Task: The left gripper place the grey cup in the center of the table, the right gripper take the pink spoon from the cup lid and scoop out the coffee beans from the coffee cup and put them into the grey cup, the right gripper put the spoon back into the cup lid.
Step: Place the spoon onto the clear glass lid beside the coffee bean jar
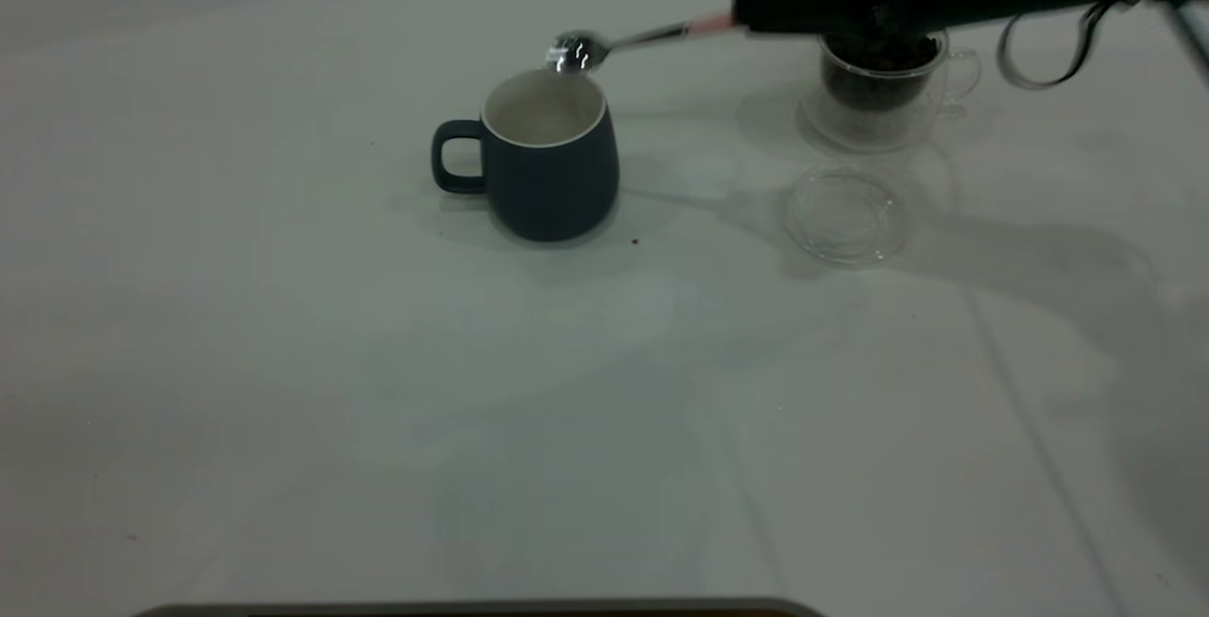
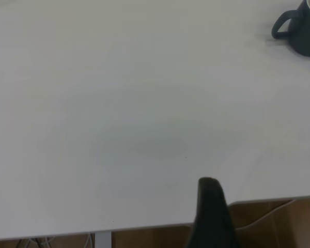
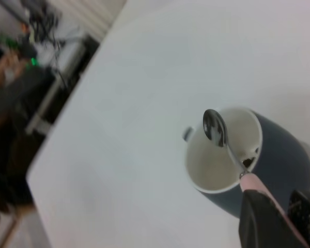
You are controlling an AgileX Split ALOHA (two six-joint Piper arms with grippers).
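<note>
The bare counter (image 1: 378, 428) fills the foreground. The right end effector (image 1: 756, 17) pinches the pink spoon (image 1: 642, 38), its bowl over the grey cup (image 1: 548, 159). I cannot tell the left end effector's (image 2: 211, 217) state.

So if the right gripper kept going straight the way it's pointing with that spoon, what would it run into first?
Probably the grey cup: the right gripper points along the pink spoon, whose bowl hangs over the cup's rim. How high it sits is unclear, so it might pass just over.

My light is soft and dim on the table (image 1: 378, 390). Pale shadows fall near and left of the cup (image 1: 543, 159) and lid (image 1: 843, 215). Glare sparkles on the spoon (image 1: 578, 52). In the right wrist view, the surroundings beyond the table edge blur.
</note>
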